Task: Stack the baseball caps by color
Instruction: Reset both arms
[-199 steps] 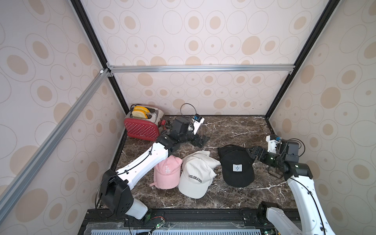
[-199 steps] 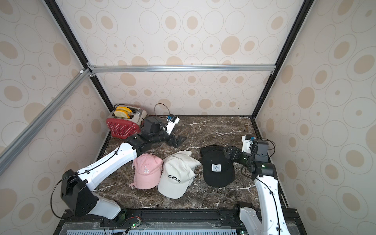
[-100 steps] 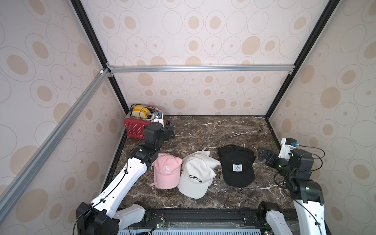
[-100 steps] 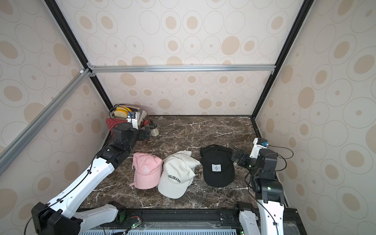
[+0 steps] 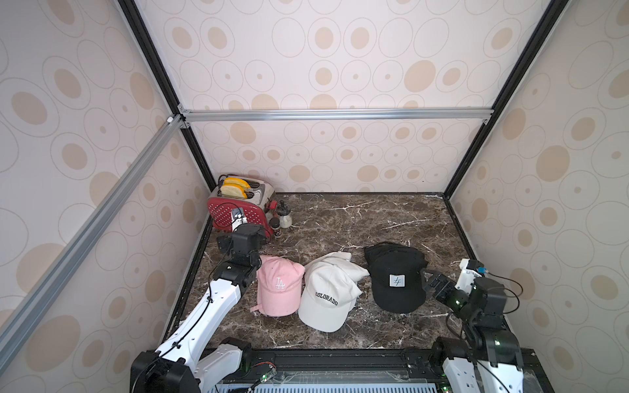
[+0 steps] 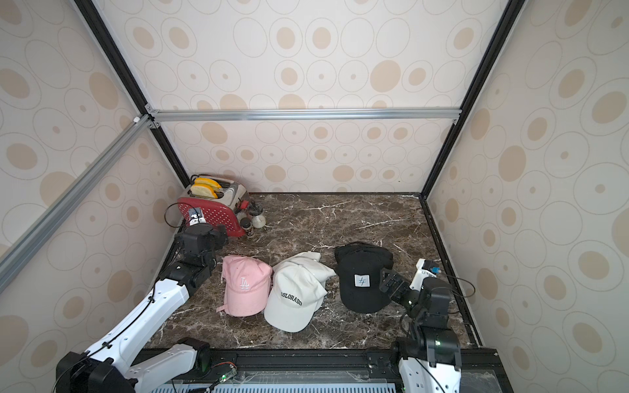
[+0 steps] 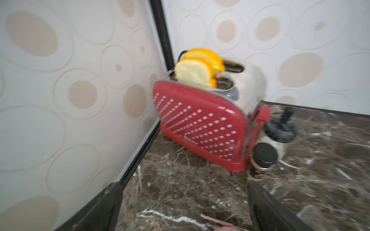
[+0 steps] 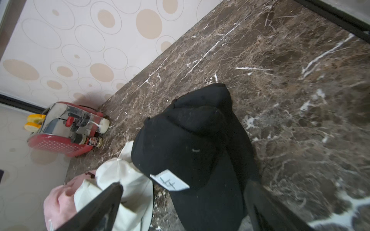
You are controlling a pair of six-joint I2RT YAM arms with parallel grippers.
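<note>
Three colour-sorted piles of baseball caps lie in a row leading away from the red toaster (image 5: pixel 238 211) on the marble table (image 5: pixel 374 217): the pink pile (image 5: pixel 277 289) nearest the toaster, the off-white pile (image 5: pixel 326 299) next, the black pile (image 5: pixel 396 279) farthest. How many caps each pile holds cannot be counted from these views.

The left gripper (image 7: pixel 185 200) hangs just short of the toaster, jaws spread and empty, aimed at the appliance and away from the caps; only a sliver of pink shows at the edge of its wrist view. The right gripper (image 8: pixel 185 186), on the far side of the black pile from the toaster, is likewise wide apart and holds nothing. It faces the toaster across the black pile, which sits just ahead of its fingertips, apart from them.

The top black cap's long axis, brim to strap, runs crosswise to that line of approach. Sorting looks all but done; if any straightening follows, the right arm is far the nearer to the black pile, the left to the pink
</note>
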